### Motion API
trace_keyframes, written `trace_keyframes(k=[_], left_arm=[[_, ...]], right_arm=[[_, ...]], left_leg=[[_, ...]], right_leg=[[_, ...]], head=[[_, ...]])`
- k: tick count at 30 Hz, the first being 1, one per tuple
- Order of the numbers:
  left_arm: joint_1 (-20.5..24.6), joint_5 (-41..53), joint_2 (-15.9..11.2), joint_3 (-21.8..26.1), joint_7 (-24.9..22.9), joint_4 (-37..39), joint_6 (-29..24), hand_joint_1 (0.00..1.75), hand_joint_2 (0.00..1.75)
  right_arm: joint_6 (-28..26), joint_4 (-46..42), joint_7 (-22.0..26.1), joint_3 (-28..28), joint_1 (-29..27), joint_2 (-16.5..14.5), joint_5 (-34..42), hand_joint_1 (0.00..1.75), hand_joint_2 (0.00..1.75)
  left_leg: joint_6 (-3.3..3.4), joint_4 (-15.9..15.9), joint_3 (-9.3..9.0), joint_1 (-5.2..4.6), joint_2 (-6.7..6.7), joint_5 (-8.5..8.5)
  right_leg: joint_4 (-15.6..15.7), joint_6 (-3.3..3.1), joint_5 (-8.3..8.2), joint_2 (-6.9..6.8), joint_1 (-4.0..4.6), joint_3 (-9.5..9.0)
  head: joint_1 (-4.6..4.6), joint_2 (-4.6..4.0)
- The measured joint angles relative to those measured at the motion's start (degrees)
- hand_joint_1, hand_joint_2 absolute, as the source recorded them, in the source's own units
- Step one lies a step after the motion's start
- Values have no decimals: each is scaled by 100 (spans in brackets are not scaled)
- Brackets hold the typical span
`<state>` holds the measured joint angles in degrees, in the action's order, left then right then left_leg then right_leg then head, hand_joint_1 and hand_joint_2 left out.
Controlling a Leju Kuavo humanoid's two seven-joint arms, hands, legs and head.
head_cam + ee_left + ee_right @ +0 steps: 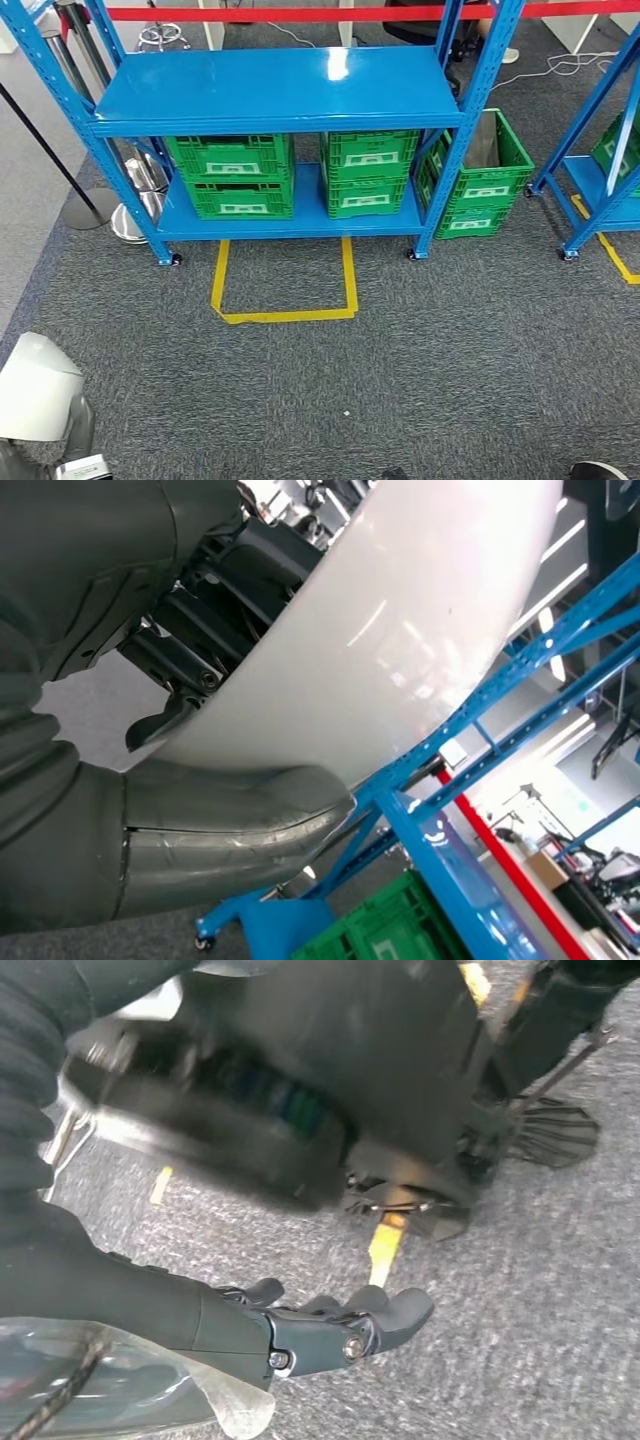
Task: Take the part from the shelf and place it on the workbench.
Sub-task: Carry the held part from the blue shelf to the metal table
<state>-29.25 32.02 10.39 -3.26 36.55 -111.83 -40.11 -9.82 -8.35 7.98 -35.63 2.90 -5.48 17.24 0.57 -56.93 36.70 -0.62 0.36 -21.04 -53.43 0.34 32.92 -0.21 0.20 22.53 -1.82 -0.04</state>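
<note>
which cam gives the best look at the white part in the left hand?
Left wrist view: the white part spans the frame, thumb under it, fingers behind. Head view catches only a corner of it at lower left. Right wrist view faces the floor.

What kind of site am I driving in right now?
Probably a warehouse-style demo or test area: a blue steel shelf rack holding green plastic crates, yellow tape marking a standing spot on grey carpet, and a red barrier belt behind the rack.
</note>
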Motion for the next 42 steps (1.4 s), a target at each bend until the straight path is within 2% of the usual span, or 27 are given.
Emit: trace_keyframes(k=[1, 2, 4, 5, 6, 7, 8, 10, 12, 13, 15, 17, 20, 21, 22, 23, 25, 27, 28, 30, 32, 35, 36, 37, 38, 40, 42], left_arm=[[0, -37, -10, 5, 0, 2, 0, 175, 175], [2, -68, -23, 10, 1, 5, 0, 175, 175], [13, -137, -44, 19, 9, 19, 0, 175, 175], [20, -172, -51, 24, 15, 27, 0, 175, 175], [25, -210, -55, 32, 23, 37, 0, 175, 175], [26, -237, -59, 40, 29, 46, 0, 175, 175], [26, -255, -60, 49, 34, 52, 0, 175, 175], [29, -267, -60, 58, 42, 60, 0, 175, 175], [37, -266, -60, 60, 51, 62, 1, 175, 175], [42, -266, -61, 62, 57, 65, 2, 175, 175], [44, -266, -62, 70, 64, 71, 2, 175, 175], [39, -266, -60, 81, 70, 78, 1, 175, 175], [36, -262, -56, 93, 80, 99, 0, 175, 175], [36, -261, -56, 97, 84, 107, 0, 175, 175], [34, -260, -56, 101, 86, 115, 0, 175, 175], [34, -260, -56, 107, 87, 120, 0, 175, 175], [34, -260, -53, 115, 91, 126, 0, 175, 175], [36, -259, -48, 122, 99, 128, 0, 175, 175], [33, -258, -44, 125, 103, 131, 0, 175, 175], [23, -257, -39, 132, 104, 135, 0, 175, 175], [20, -256, -38, 143, 107, 138, -1, 175, 175], [23, -256, -38, 150, 109, 141, -2, 175, 175], [17, -256, -38, 152, 109, 143, -2, 175, 175], [11, -256, -38, 156, 109, 145, -2, 175, 175], [5, -256, -38, 160, 109, 146, -2, 175, 175], [0, -256, -38, 168, 109, 147, -2, 175, 175], [8, -254, -35, 173, 110, 147, -1, 175, 175]], right_arm=[[69, 0, 4, -9, 0, 58, 9, 0, 175], [116, 1, 11, -15, -1, 124, 15, 0, 175], [158, 0, 40, -23, -4, 239, 14, 0, 175], [160, 1, 58, -29, -4, 281, 8, 0, 175], [160, 1, 77, -38, -3, 307, -1, 0, 175], [156, 1, 93, -49, -3, 327, -13, 0, 175], [151, 1, 109, -59, -2, 337, -25, 0, 175], [141, -1, 135, -70, -1, 347, -45, 0, 175], [137, -2, 149, -79, 1, 354, -60, 0, 175], [137, -2, 152, -87, 4, 359, -65, 0, 175], [138, -3, 154, -102, 13, 371, -68, 0, 175], [146, -4, 153, -107, 17, 392, -67, 0, 175], [162, -5, 140, -107, 21, 415, -57, 0, 175], [165, -6, 132, -108, 24, 416, -55, 0, 175], [167, -8, 120, -109, 25, 417, -53, 0, 175], [166, -9, 108, -110, 24, 417, -53, 0, 175], [162, -9, 76, -120, 11, 420, -53, 0, 175], [158, -8, 60, -137, -8, 427, -51, 0, 175], [159, -8, 56, -144, -9, 430, -48, 0, 175], [161, -16, 61, -153, -2, 421, -38, 0, 175], [161, -29, 71, -155, -4, 409, -31, 0, 175], [160, -34, 79, -155, -17, 406, -25, 0, 175], [159, -34, 82, -155, -20, 406, -22, 0, 175], [157, -34, 85, -155, -20, 406, -20, 0, 175], [156, -34, 88, -155, -20, 406, -18, 0, 175], [153, -35, 92, -155, -17, 406, -17, 0, 175], [149, -37, 96, -155, -17, 406, -17, 0, 175]], left_leg=[[-40, -73, 37, 8, -14, -125], [-79, -250, 89, 19, -28, -361], [-144, -916, 216, 65, -37, -989], [-168, -1285, 258, 87, -36, -1172], [-187, -1554, 252, 107, -35, -1207], [-202, -1653, 176, 123, -31, -1100], [-211, -1550, 16, 137, -20, -914], [-204, -845, -516, 146, 73, -660], [-147, -140, -949, 124, 159, -725], [-110, 37, -1026, 109, 164, -794], [-33, 170, -1012, 117, 111, -828], [47, 234, -976, 138, 59, -800], [114, 199, -867, 113, -16, -728], [121, 184, -840, 100, -50, -715], [123, 168, -824, 88, -89, -708], [124, 152, -818, 78, -133, -706], [115, 117, -805, 63, -228, -707], [75, 64, -741, 58, -314, -695], [44, 45, -691, 60, -348, -679], [-20, 17, -619, 63, -402, -659], [-82, -184, -519, 52, -325, -802], [-174, -1236, -43, 81, -127, -1334], [-193, -1537, 87, 91, -104, -1425], [-202, -1652, 130, 97, -90, -1412], [-200, -1523, 55, 100, -76, -1285], [-166, -763, -337, 91, 46, -893], [-106, -112, -642, 55, 209, -694]], right_leg=[[-3, -50, -69, -20, -11, 67], [2, -94, -140, -47, -26, 144], [-4, -150, -268, -96, -29, 310], [-10, -151, -325, -123, -26, 398], [-21, -146, -382, -151, -25, 485], [-42, -133, -435, -184, -27, 564], [-72, -115, -483, -215, -30, 638], [-145, -68, -551, -276, -27, 755], [-199, -6, -602, -337, -12, 832], [-212, 28, -629, -371, -6, 858], [-247, 100, -649, -388, -14, 933], [-525, 161, -448, -228, -26, 1096], [-1681, 188, 138, -14, -33, 1555], [-1942, 183, 212, -3, -32, 1639], [-1985, 172, 177, 1, -31, 1616], [-1790, 152, 39, 12, -31, 1479], [-1000, 98, -315, 146, -35, 1026], [-440, 54, -460, 295, -37, 733], [-370, 40, -431, 323, -36, 704], [-307, 6, -432, 242, -53, 713], [-259, -40, -457, 145, -89, 710], [-247, -73, -467, -33, -91, 720], [-251, -73, -467, -94, -87, 726], [-254, -73, -466, -151, -84, 729], [-257, -72, -466, -204, -83, 728], [-259, -63, -463, -294, -80, 711], [-277, -20, -455, -370, -52, 715]], head=[[9, 0], [23, 0], [44, 0], [45, 0], [44, 0], [45, 0], [45, 0], [48, 0], [42, 0], [39, 0], [36, 0], [20, 0], [8, 0], [9, 0], [9, 0], [10, 0], [12, 0], [10, 0], [6, 0], [-4, 0], [30, 0], [73, 0], [72, 0], [73, 0], [73, 0], [74, 0], [72, 0]])
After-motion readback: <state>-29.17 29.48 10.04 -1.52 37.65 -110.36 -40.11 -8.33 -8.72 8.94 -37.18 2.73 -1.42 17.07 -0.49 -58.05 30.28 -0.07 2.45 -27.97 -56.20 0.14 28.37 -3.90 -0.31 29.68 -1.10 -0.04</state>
